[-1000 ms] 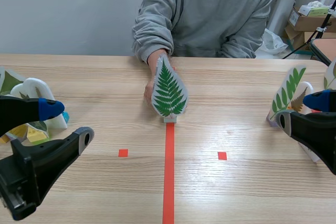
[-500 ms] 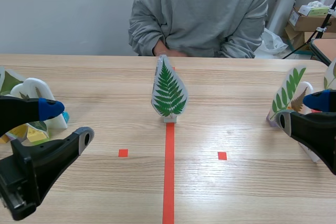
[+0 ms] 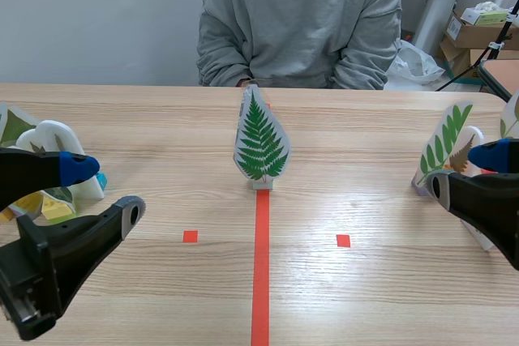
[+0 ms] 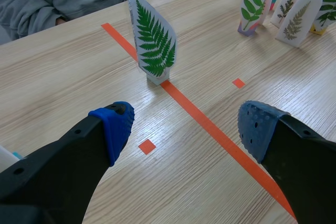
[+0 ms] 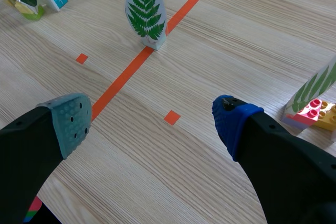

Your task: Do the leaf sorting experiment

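Observation:
A white leaf-shaped card with a green fern print (image 3: pixel 261 145) (image 4: pixel 153 43) (image 5: pixel 144 7) stands upright in a small base partway along the orange-red centre line; it also shows ahead of both grippers. My left gripper (image 3: pixel 105 190) (image 4: pixel 184 124) is open at the near left, holding nothing. My right gripper (image 3: pixel 462 174) (image 5: pixel 152 116) is open at the near right, also holding nothing. Both are well short of the fern card.
Leaf cards on bases stand at the left edge (image 3: pixel 45 164) and right edge (image 3: pixel 444 145), with several more (image 4: pixel 291 11) beside the right group. Toy bricks (image 5: pixel 321 113) lie under one right card. A person in a grey top (image 3: pixel 300 18) sits across the table.
The person's hand let go of the fern card and drew back off the table toward their body. The card stays standing. Neither arm moved.

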Motion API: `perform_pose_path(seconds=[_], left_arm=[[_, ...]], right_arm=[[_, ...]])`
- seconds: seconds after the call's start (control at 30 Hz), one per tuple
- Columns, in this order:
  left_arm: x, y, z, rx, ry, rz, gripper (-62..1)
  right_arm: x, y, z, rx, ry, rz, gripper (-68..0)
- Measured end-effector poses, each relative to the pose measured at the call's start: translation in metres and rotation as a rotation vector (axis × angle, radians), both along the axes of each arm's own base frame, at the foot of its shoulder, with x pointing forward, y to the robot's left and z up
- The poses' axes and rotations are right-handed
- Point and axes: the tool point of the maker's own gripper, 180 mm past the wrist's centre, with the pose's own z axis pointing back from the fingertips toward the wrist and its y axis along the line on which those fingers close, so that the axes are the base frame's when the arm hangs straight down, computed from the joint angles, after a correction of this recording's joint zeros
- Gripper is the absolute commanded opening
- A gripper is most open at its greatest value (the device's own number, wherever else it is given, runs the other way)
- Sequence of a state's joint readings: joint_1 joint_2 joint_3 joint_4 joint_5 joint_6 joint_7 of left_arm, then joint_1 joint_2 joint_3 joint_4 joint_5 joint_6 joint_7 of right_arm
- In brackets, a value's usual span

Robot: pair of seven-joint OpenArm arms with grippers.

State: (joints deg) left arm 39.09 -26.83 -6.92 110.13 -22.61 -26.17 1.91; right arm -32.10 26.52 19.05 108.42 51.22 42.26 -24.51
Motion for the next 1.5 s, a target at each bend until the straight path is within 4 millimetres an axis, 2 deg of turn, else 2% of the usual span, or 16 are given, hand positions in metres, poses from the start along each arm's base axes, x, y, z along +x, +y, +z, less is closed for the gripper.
perform_pose_path(seconds=[0.3, 0.53, 0.67, 0.8, 1.07, 1.23, 1.5], left_arm=[[0.0, 0.0, 0.0, 0.0, 0.0, 0.0, -17.2], [0.0, 0.0, 0.0, 0.0, 0.0, 0.0, -17.2], [0.0, 0.0, 0.0, 0.0, 0.0, 0.0, -17.2], [0.0, 0.0, 0.0, 0.0, 0.0, 0.0, -17.2], [0.0, 0.0, -0.001, -0.005, 0.0, 0.012, -17.2], [0.0, 0.0, -0.002, 0.002, -0.001, 0.017, -17.2], [0.0, 0.0, -0.002, 0.002, -0.001, 0.017, -17.2]], right_arm=[[0.0, -0.001, -0.002, -0.017, 0.003, 0.001, -20.5], [0.002, -0.007, -0.012, -0.109, 0.032, 0.007, -20.5], [0.016, 0.002, 0.0, -0.122, -0.02, 0.054, -20.5], [0.035, 0.008, 0.003, -0.158, -0.056, 0.099, -20.5], [0.074, 0.006, -0.018, -0.122, -0.015, 0.095, -20.5], [0.101, 0.011, -0.031, -0.122, 0.005, 0.112, -20.5], [0.145, 0.036, -0.033, -0.146, -0.022, 0.174, -20.5]])
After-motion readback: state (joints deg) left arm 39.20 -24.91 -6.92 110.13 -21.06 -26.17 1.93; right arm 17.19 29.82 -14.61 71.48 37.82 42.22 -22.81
